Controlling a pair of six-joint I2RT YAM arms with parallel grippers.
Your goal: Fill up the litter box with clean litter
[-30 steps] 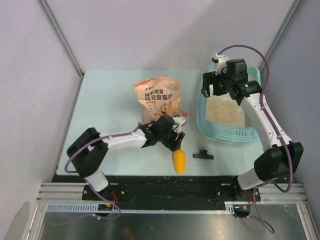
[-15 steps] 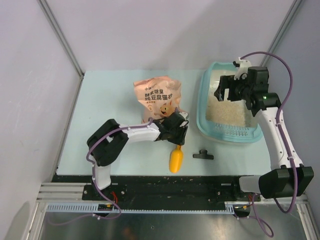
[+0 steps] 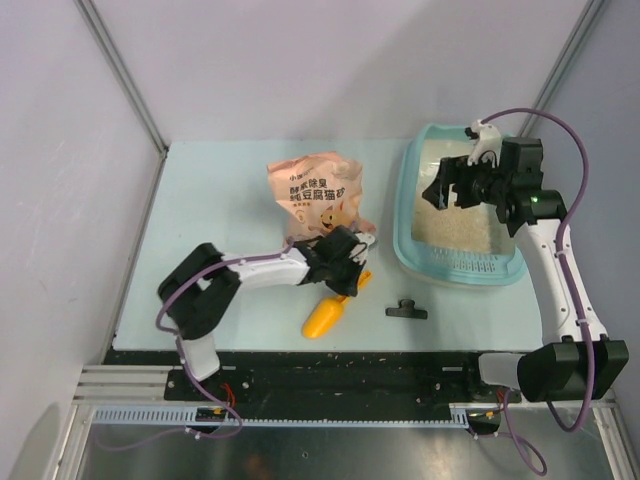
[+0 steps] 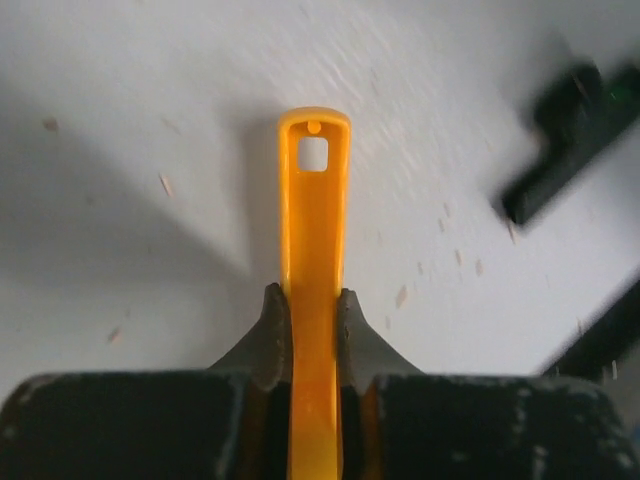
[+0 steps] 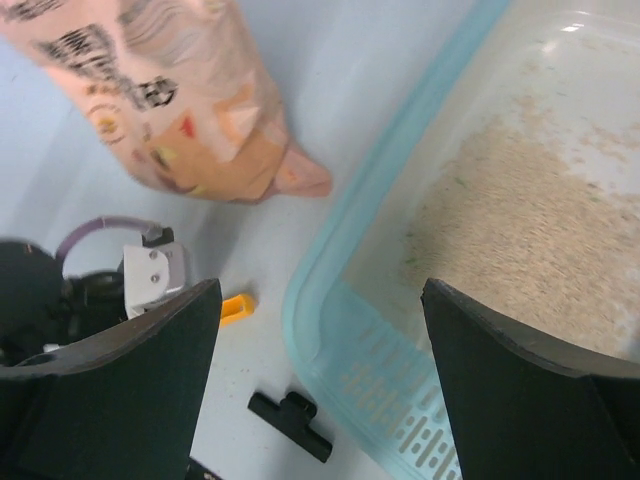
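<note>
Wrist views: orange scoop [image 4: 314, 200], bowl end hidden behind left gripper [image 4: 311, 300]; black part [image 4: 565, 140] at right blurred, edge-cut; bag [image 5: 170, 90], top cropped.

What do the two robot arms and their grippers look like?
Both are white tubular links with black joint housings: left arm and right arm alike. A purple cable runs along each. A small green light glows near the right wrist. The left gripper and right gripper have black, wedge-shaped fingers; the left one's body is speckled with pale dust.
</note>
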